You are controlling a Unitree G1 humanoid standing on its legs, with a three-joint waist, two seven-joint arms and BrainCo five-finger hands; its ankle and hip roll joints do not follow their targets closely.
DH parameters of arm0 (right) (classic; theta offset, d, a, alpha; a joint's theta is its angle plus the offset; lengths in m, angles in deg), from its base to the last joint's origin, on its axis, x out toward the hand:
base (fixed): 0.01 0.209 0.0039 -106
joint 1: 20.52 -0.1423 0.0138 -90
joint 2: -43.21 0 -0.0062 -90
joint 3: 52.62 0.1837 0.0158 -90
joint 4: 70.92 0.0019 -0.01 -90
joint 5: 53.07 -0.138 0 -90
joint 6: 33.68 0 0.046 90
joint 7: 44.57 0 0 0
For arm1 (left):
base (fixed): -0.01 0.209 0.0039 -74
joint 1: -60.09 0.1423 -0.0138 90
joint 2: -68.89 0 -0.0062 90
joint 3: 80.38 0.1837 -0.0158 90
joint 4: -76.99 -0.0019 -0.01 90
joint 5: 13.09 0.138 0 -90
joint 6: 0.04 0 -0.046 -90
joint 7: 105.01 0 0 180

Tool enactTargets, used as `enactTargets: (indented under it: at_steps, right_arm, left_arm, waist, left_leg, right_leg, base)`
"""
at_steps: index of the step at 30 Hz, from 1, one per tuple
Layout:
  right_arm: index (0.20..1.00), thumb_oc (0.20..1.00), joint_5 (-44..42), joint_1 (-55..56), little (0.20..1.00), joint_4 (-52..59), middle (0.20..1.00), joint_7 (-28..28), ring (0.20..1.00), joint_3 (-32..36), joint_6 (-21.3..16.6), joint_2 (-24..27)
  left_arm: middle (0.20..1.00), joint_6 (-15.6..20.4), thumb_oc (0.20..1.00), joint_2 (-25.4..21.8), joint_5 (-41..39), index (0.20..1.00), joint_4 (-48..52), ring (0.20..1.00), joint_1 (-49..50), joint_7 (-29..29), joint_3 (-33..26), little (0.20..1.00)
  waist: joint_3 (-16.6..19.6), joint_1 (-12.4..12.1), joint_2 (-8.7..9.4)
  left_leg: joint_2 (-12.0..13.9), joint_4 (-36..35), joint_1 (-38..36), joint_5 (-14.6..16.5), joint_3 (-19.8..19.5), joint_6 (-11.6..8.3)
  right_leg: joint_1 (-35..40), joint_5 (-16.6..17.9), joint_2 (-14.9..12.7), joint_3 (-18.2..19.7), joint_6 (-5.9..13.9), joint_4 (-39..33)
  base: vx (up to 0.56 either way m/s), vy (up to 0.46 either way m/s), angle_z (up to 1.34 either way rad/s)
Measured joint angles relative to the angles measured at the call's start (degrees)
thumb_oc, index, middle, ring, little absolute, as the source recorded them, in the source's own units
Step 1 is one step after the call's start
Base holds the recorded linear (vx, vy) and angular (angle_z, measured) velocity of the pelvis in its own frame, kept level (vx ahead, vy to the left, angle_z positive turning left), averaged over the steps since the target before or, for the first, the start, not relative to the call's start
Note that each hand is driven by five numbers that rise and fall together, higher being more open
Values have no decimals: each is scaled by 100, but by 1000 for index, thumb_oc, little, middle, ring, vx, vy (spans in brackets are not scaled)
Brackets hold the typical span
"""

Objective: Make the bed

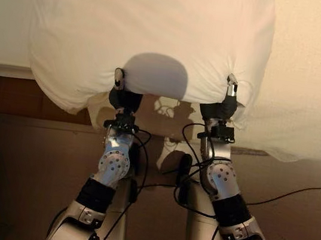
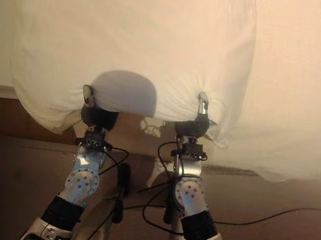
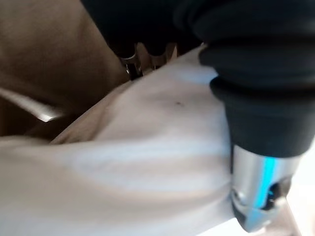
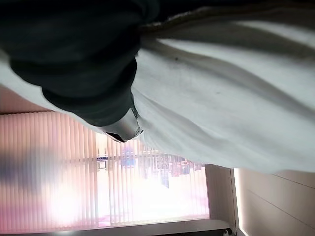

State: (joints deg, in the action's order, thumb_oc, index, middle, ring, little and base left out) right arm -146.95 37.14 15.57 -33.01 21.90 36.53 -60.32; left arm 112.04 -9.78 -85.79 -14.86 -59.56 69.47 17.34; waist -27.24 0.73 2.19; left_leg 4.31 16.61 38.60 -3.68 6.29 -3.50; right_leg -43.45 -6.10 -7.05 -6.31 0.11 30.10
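Closest to me, both arms reach up to the near edge of a white duvet [image 1: 162, 30]. The left hand [image 1: 119, 84] is open around that edge, its thumb on top of the cloth and its fingers tucked beneath. The right hand [image 1: 229, 94] grips the same edge a little apart, thumb on top too, with the fabric puckering into creases around it. The duvet hangs partly over the side of the bed [image 1: 310, 88], above the wooden frame [image 1: 7, 94], then spreads away across the pale mattress behind.
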Motion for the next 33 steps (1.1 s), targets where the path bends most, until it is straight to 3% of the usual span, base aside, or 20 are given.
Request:
enactTargets:
  at_steps: [5, 16, 17, 18, 29, 33]
  right_arm:
    - [200, 200, 0, 5, 200, 0, 200, -137, 200, -99, 1, 7]
    - [200, 200, 0, 57, 200, 0, 200, -337, 200, -262, 6, 23]
    - [200, 200, 0, 64, 200, 0, 200, -344, 200, -293, 7, 22]
    - [200, 200, 0, 77, 200, 0, 200, -344, 200, -321, 7, 21]
    - [200, 200, 52, 124, 200, 0, 200, -438, 200, -346, 19, 20]
    - [200, 200, 87, 193, 200, 0, 200, -473, 200, -373, 23, 21]
  left_arm:
    - [1000, 304, 1000, 107, 9, 1000, -235, 1000, -258, -744, -85, 1000]
    - [1000, 588, 1000, 194, 81, 1000, -325, 1000, -427, -1489, -411, 1000]
    - [859, 622, 859, 208, 168, 859, -325, 859, -427, -1542, -451, 859]
    - [216, 677, 216, 208, 221, 216, -323, 216, -431, -1611, -455, 216]
    - [200, 703, 200, 250, 226, 200, -323, 200, -434, -1961, -454, 200]
    - [200, 722, 200, 320, 226, 200, -323, 200, -402, -2066, -486, 200]
  waist:
    - [0, 1, 0]
    - [0, 9, 0]
    - [0, 8, 0]
    - [0, 6, 0]
    - [-5, -4, -8]
    - [-61, -24, -109]
  left_leg:
    - [21, 12, 1, 0, 6, -1]
    - [38, 38, 0, 12, 68, 4]
    - [40, 42, 0, 13, 75, 4]
    - [40, 49, 0, 14, 77, 3]
    - [40, 54, -21, 15, 104, 4]
    - [26, -21, -166, 12, 145, 7]
  right_leg:
    - [-9, 1, 1, 16, -1, 13]
    - [-29, 3, 15, 60, -4, 23]
    - [-32, 3, 16, 67, -4, 27]
    - [-32, 2, 18, 68, -4, 33]
    - [-32, 3, 20, 91, -4, 51]
    - [65, 3, 9, 110, -4, 40]
  base:
    - [0, 0, 0]
    - [0, 0, -1]
    - [0, 0, 0]
    - [0, 0, 0]
    - [-1, -2, 0]
    - [0, -36, -2]
